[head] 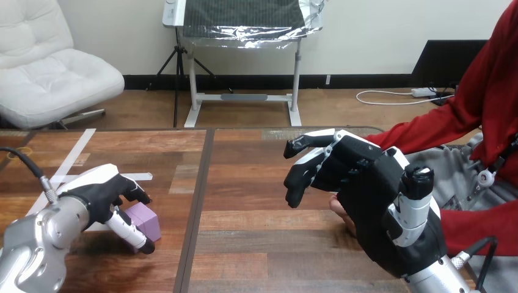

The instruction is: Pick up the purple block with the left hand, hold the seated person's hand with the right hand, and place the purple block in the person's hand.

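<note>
Curling round the purple block (146,221), the left hand (101,192) takes its flat sides; it looks light and stiff. The right hand (372,201) hangs open over the person's hand (338,209).

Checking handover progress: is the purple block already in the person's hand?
No, the purple block lies on the table by the left hand, apart from the person's hand.

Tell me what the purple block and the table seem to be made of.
The purple block looks like matte foam or painted wood: its colour is flat and even with no shine, so which one stays open. The table looks like wooden planks with a light sheen, showing brown grain streaks and seams between boards.
</note>
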Motion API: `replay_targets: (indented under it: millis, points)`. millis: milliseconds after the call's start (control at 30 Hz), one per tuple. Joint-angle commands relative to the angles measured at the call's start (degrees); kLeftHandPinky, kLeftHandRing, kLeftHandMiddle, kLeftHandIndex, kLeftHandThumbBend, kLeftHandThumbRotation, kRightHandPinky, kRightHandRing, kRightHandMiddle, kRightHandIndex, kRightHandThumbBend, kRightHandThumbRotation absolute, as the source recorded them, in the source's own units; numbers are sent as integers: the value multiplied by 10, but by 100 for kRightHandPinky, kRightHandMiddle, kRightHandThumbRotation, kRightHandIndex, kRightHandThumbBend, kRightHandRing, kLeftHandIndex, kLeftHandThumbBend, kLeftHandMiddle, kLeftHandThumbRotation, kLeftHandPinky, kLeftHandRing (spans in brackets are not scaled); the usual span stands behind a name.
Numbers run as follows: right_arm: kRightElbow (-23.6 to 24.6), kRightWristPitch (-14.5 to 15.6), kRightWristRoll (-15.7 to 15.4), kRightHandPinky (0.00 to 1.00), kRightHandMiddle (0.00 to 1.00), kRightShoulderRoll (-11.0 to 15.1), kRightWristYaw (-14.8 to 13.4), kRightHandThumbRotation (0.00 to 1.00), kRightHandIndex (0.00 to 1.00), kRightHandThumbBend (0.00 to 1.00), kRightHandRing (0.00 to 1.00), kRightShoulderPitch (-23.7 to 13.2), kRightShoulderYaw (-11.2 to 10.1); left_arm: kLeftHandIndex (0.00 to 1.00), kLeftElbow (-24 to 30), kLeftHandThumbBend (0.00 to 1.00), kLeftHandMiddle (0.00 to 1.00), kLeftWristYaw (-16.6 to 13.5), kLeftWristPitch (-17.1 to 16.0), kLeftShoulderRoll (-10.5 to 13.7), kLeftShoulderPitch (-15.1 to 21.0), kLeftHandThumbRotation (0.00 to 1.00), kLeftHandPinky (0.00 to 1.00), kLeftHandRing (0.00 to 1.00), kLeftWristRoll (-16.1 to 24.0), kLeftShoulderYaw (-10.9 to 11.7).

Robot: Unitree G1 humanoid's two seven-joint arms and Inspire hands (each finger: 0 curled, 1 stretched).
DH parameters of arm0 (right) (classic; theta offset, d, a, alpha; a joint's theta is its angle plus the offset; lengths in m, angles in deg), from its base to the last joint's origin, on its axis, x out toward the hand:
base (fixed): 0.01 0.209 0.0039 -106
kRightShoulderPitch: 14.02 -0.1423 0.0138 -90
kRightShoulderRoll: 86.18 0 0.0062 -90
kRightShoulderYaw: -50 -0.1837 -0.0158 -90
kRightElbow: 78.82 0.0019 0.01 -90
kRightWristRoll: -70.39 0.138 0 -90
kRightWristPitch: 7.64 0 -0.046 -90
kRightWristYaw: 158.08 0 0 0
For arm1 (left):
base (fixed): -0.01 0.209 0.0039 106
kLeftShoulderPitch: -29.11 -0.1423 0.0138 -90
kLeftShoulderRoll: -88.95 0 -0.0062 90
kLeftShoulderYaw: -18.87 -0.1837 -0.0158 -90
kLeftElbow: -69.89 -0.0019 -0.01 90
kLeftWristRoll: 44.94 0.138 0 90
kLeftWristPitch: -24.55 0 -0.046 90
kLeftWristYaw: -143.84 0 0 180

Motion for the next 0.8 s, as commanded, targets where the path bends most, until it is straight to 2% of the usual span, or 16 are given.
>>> replay_targets:
  millis: [0, 433, 767]
  points:
    - [2, -11, 12, 37, 52, -4, 2, 100, 62, 90, 44, -29, -9, 75, -3, 93, 85, 0, -6, 2, 39, 11, 67, 85, 7, -4]
    - [-1, -16, 8, 37, 52, -4, 6, 100, 62, 89, 44, -30, -11, 75, -9, 93, 84, -5, -10, 0, 42, 11, 63, 82, 17, -13]
    - [3, -12, 6, 37, 52, -3, 2, 100, 62, 90, 44, -29, -10, 73, -16, 89, 81, -16, -16, -5, 42, 4, 57, 77, 20, -14]
